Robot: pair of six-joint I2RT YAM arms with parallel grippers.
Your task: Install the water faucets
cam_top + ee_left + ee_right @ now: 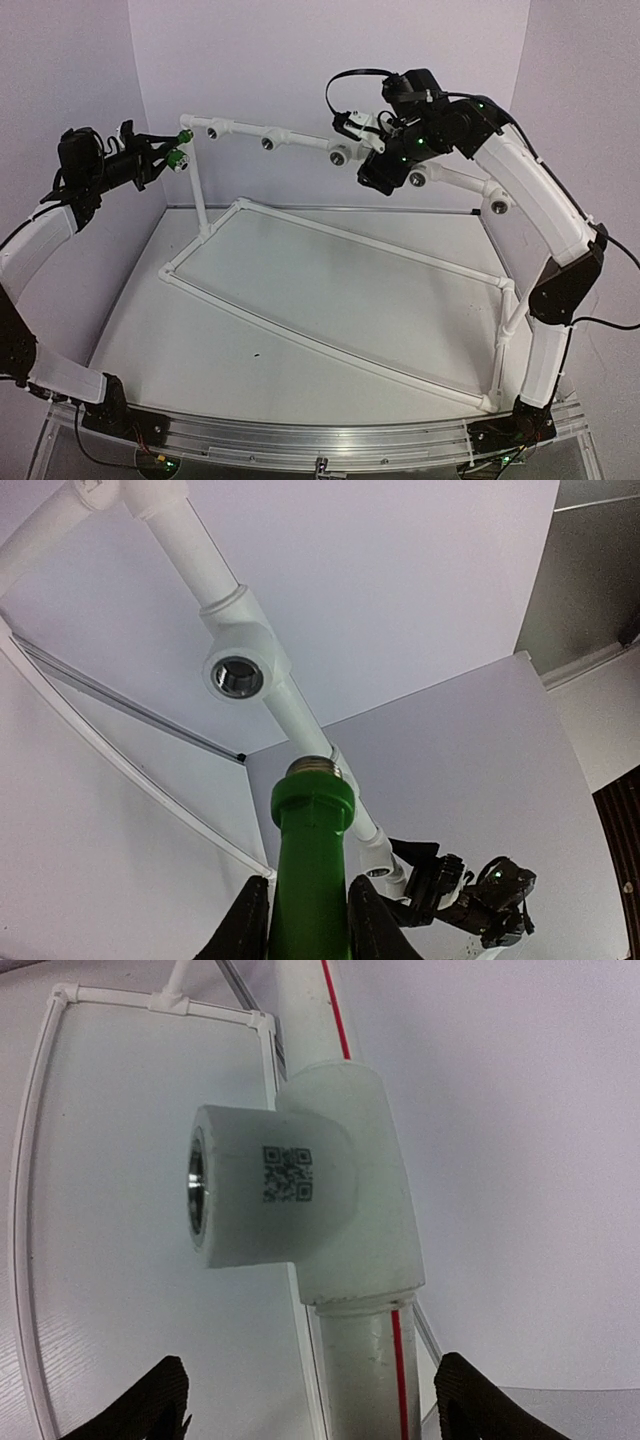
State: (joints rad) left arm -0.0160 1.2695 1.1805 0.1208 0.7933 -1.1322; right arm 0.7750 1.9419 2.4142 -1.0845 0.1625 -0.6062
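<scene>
Well, the left gripper (310, 925) has its two dark fingers (245, 930) pinched tight on the green body of a water faucet (312, 860). The faucet points up, with its ringed metal end on top. Just past that end runs a white pipe (295, 705), and higher on it sits a tee fitting (245, 650) with a round shiny hole. The faucet is not in that hole. From above, the faucet is up in the air by the left end of the high pipe. Two green spots show there, so it is hard to tell if it is only one faucet.

The right gripper (310, 1405) has its fingers (150, 1400) spread wide. They stand on each side of a pipe with a red stripe (360, 1370) and hold nothing. Right above them is another tee (320, 1190) with a small square code on it. Far below lies the flat pipe frame (330, 235) on the table (300, 330).
</scene>
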